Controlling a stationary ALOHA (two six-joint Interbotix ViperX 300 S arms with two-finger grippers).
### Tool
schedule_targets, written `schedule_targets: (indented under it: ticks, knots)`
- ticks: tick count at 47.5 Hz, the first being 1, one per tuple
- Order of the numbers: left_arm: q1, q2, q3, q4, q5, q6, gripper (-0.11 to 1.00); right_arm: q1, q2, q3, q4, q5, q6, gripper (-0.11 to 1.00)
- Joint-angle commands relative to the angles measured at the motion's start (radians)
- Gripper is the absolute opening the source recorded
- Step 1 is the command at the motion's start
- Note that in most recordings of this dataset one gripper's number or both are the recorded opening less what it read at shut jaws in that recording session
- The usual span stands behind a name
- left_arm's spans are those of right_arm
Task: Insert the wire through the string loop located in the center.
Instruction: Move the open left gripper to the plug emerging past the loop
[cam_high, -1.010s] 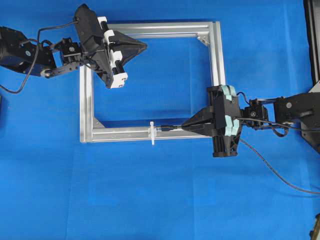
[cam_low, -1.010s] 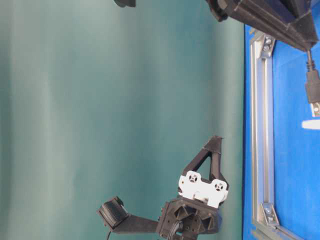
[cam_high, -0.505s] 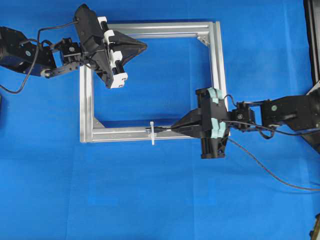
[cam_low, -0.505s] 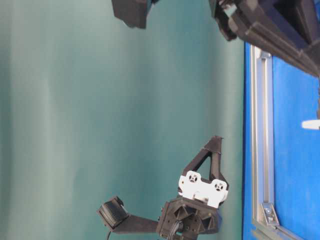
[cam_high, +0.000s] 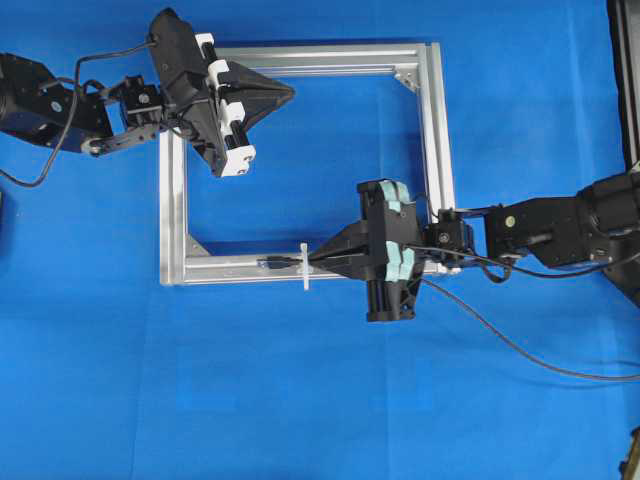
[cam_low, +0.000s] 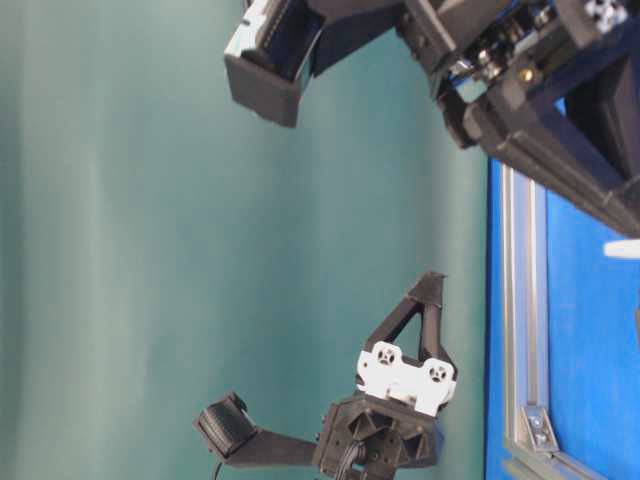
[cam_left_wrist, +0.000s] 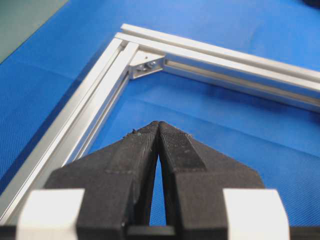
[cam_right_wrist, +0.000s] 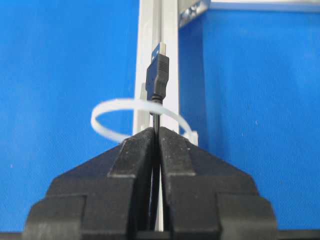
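Your overhead view looks straight down on the silver aluminium rectangular frame (cam_high: 432, 150); the table-level view sits low, turned sideways. Both close wrist views share that frame.

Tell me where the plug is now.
Overhead view: the plug lies over the frame's bottom bar, just left of the loop, its wire pinched by the right gripper.

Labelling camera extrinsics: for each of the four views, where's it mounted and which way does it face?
Overhead: above, looking down on the aluminium frame; both arms, left hand, right hand.
Table-level: low at the table edge, image rotated; left hand, right arm.
Left wrist: over its shut fingers, facing a frame corner.
Right wrist: along its fingers, shut on the wire, through the string loop.
Shared: frame in all.
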Motion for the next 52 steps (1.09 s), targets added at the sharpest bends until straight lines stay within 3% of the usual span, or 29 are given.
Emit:
schedule_targets:
  ticks: [1,33,42,52]
  knots:
    - [-0.002,-0.032,-0.02,0.003,-0.005,0.0,0.0,0.002,-0.011,-0.028,-0.002,-0.011,-0.002,-0.02]
    - [-0.011,-0.032,-0.018,0.005,-0.005,-0.002,0.0,0.0,0.0,-0.043,-0.003,-0.009,-0.017,-0.02]
    - [-0.084,-0.041,0.008,0.003,-0.005,-0.014,0.0,0.002,0.0,-0.043,-0.003,-0.008,-0.017,-0.02]
    - [-0.229,-0.067,0.063,0.003,-0.005,-0.051,0.0,0.002,-0.002,-0.041,-0.002,-0.006,-0.018,-0.02]
